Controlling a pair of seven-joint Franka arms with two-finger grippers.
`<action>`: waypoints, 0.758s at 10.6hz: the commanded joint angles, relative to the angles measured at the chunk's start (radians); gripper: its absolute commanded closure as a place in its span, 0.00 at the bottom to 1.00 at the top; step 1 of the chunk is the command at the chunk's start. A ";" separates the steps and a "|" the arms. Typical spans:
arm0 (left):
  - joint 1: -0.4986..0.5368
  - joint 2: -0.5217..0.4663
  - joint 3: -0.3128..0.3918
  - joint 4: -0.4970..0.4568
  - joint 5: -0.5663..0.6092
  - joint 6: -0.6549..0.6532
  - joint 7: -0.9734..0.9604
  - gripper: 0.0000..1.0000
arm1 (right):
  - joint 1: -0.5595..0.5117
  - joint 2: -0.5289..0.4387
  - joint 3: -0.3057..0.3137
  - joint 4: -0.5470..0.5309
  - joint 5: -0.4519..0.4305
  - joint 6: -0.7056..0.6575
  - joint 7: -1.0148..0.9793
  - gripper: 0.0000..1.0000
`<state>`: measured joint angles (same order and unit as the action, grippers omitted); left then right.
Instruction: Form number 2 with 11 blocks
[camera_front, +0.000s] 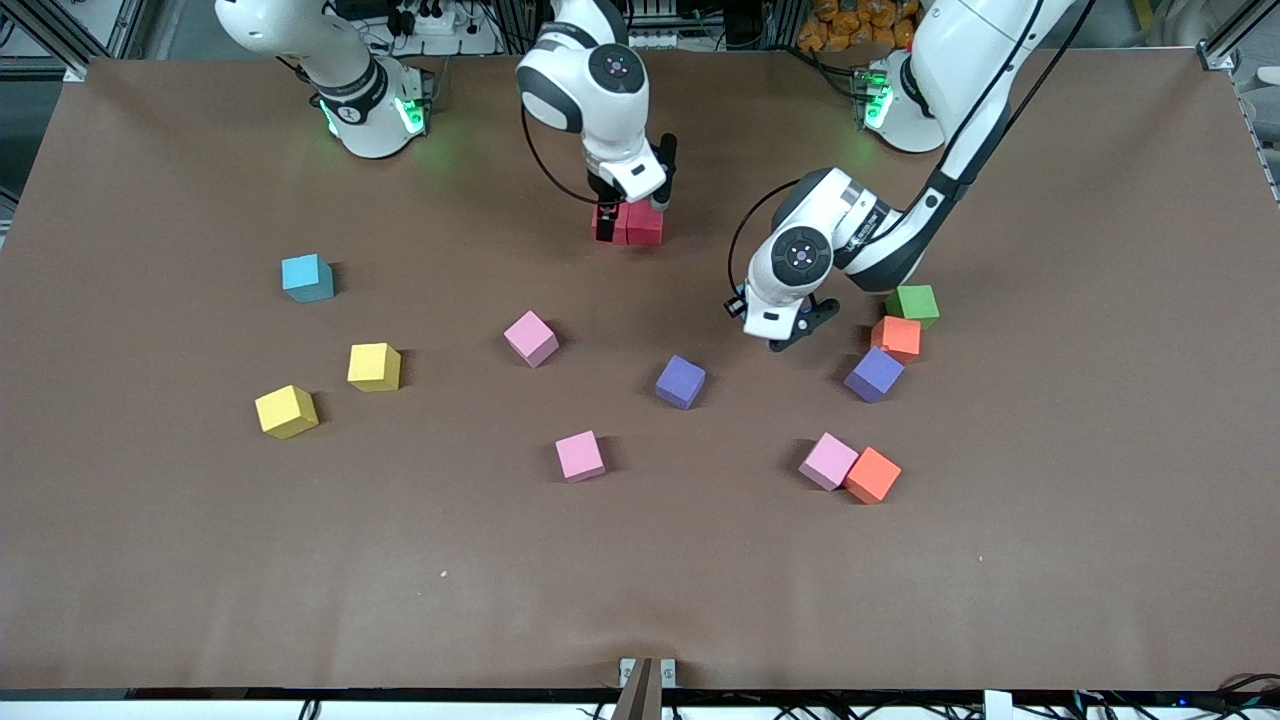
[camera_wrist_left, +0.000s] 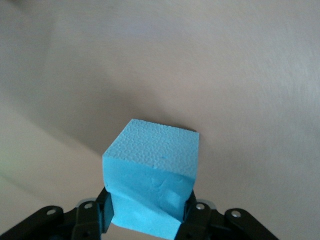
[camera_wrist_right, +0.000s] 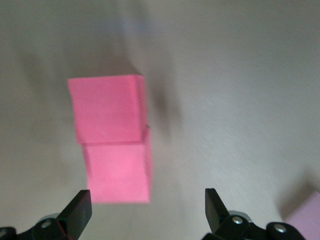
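Orange cube (camera_front: 873, 474) and pink cube (camera_front: 828, 460) sit touching, closest to the table's (camera_front: 640, 600) camera-side edge. Two red cubes (camera_front: 628, 223) sit side by side, touching, near the edge where the arms are mounted, and the right gripper (camera_front: 630, 200) hangs just over them with its fingers spread wide. The left gripper (camera_front: 795, 335) is above the table near a green cube (camera_front: 914, 303), pinching a light blue cube (camera_wrist_left: 150, 175) between its fingers.

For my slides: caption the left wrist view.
Left gripper shut on a light blue cube, against the brown table.
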<state>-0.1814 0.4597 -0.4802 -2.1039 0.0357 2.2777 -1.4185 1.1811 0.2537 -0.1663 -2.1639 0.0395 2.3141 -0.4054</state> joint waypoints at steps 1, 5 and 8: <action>0.000 -0.050 -0.047 -0.030 0.007 -0.004 -0.265 0.84 | -0.104 -0.047 0.004 0.022 0.016 -0.085 -0.009 0.00; 0.002 -0.073 -0.145 -0.100 -0.013 0.084 -0.537 0.83 | -0.329 -0.010 0.004 0.064 0.016 -0.076 -0.006 0.00; -0.001 -0.098 -0.216 -0.202 -0.013 0.245 -0.757 0.83 | -0.406 0.067 0.005 0.101 0.022 -0.030 0.007 0.00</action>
<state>-0.1874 0.4127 -0.6679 -2.2422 0.0350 2.4720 -2.0798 0.7951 0.2630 -0.1757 -2.1024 0.0400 2.2636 -0.4107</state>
